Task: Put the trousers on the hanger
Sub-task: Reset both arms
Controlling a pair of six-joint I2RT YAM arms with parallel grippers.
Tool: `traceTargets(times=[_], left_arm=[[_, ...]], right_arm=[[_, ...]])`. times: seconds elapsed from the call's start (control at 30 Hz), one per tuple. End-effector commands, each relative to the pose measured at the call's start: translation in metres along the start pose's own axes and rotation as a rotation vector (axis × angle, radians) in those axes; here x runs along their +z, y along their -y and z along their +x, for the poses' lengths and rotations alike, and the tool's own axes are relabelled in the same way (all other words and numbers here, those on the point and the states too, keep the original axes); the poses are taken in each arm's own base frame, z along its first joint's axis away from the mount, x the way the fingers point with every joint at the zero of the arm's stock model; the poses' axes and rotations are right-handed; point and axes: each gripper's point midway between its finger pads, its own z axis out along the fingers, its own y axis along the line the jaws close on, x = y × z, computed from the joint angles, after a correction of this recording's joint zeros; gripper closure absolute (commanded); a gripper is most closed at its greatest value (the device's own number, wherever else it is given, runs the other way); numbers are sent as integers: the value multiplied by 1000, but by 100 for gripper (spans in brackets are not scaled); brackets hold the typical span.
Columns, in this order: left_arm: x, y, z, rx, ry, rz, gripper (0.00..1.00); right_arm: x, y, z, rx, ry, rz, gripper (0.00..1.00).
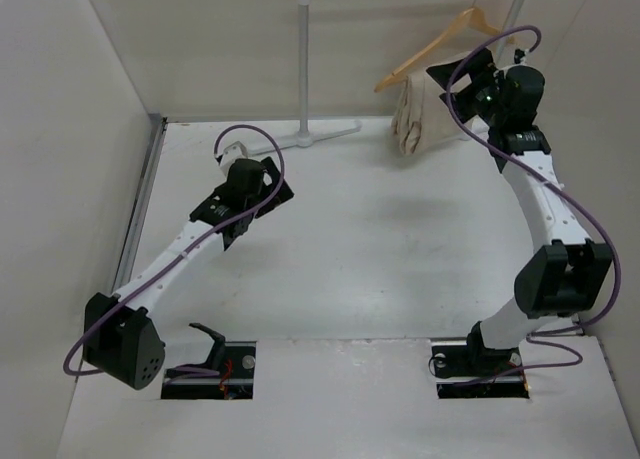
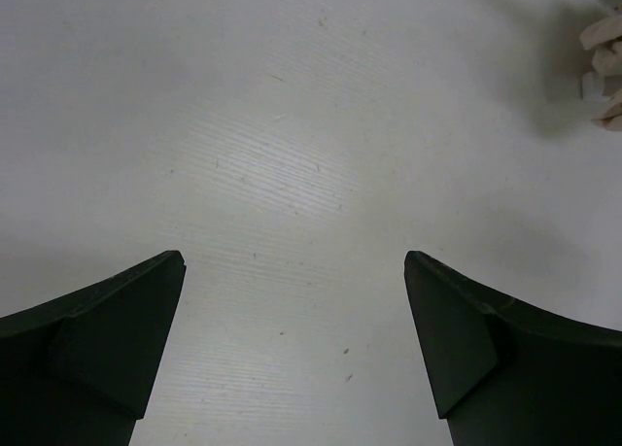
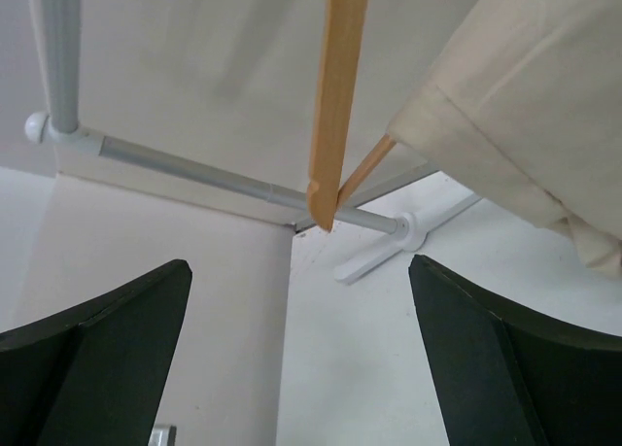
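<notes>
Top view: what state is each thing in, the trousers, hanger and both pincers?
Light wooden triangular hanger: hanging from the white metal rail, tilted.
Beige cotton trousers: draped over that hanger, hanging down, wrinkled.
Left pincer: open, empty, above the table.
Right pincer: open, empty, beside the hanger.

We see a white garment rail (image 1: 303,59) at the back of the worktop (image 1: 380,249). Its upright post rises to a horizontal bar along the top of the overhead view. Its splayed foot (image 1: 330,132) rests on the white surface just before the back wall (image 1: 220,39). In the right wrist view we find the rail's grey tubes (image 3: 194,171) meeting at a rounded white fitting (image 3: 37,127). In the left wrist view the worktop (image 2: 292,154) shows fine grain lines and small specks. A pale side wall (image 1: 60,129) closes the left, with a grey metal strip (image 1: 140,209) along its base. Nearest us, a raised white board (image 1: 340,399) has two rectangular cut-outs (image 1: 245,384).
</notes>
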Motion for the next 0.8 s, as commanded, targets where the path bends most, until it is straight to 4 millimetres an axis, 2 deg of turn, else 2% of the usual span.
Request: traceTargets(times=[0.0,0.13,0.27,0.4,0.5,0.63,0.77], left_arm=[[1,13,-19,-6,32,17,0],[10,20,-12,11,5,9,0],[20,29,0,38,-32,6,0],[29,35,14,67,-80,-6,0],[33,42,24,81,-109,1,0],[37,54,46,115,-162,23,0],[39,64,70,149,-215,50,0]], right_arm=[[-39,-21,-17,-104,84,-17,0],[-72,6,-5,-132,98,80,0],[-111,57,22,-174,87,238,0],[-153,118,60,-171,49,415,0],[-181,155,88,-147,26,520,0],[-206,186,123,-130,-11,613,0],[-221,200,149,-111,-62,658,0]])
